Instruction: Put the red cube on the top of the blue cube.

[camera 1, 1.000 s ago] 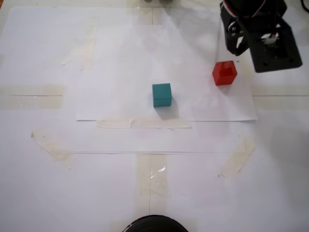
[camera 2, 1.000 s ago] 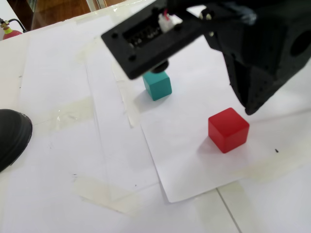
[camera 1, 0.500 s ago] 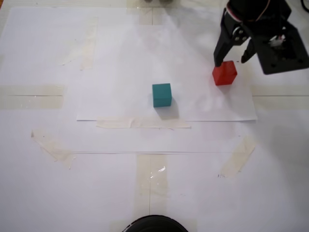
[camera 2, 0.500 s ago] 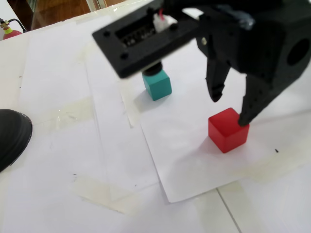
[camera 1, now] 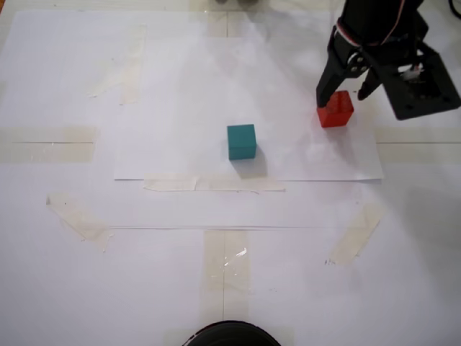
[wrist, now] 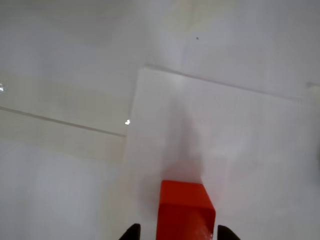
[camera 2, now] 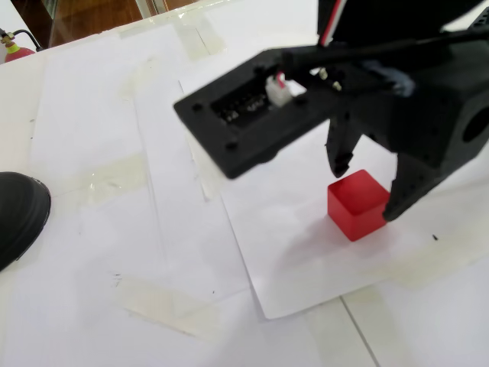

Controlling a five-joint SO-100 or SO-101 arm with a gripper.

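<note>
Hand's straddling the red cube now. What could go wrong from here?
1. The open two-finger hand sits over the small matte red cube with one fingertip close to its edge; descending further may nudge it rather than bracket it.
2. In the wrist view the cube looks slightly off-centre, so closing may twist it.
3. The small matte teal cube is a small target; a skewed grasp risks a poor stack.

End effector (camera 2: 365, 193) lower than a second ago, open fingers now astride the red cube (camera 2: 357, 202).
</note>
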